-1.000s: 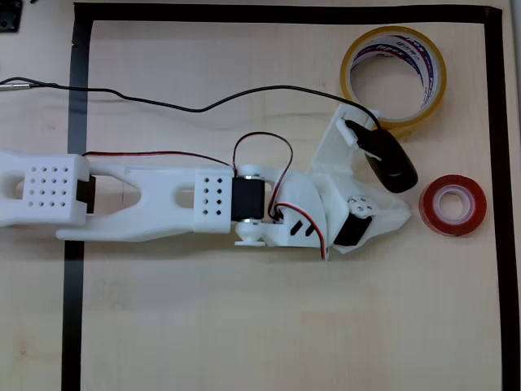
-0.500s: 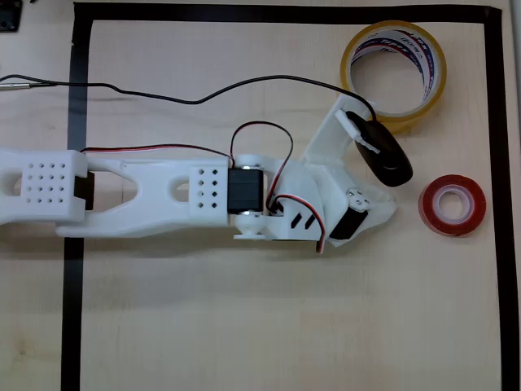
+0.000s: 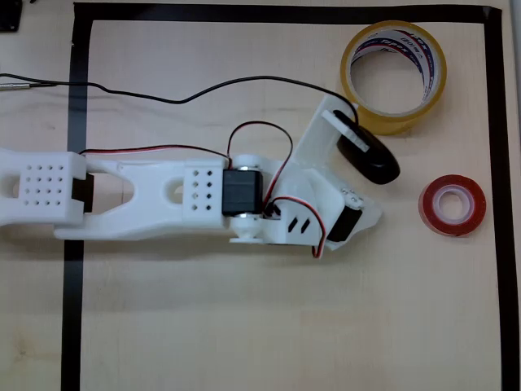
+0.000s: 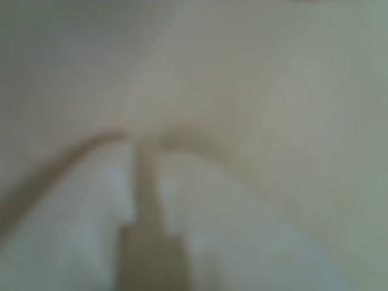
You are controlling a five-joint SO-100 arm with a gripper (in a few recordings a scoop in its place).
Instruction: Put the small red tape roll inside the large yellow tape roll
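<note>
The small red tape roll point(image 3: 453, 204) is lying flat near the right edge of the table point(image 3: 244, 326) in the overhead view, untouched and outside the large yellow tape roll point(image 3: 395, 76), which is sitting flat above it, hole upward, so the red one could be dropped in. The gripper point(image 3: 370, 191) is hanging well left of the red roll, grasping nothing. The blurred wrist view is suggesting nearly closed fingers, but I cannot tell.
</note>
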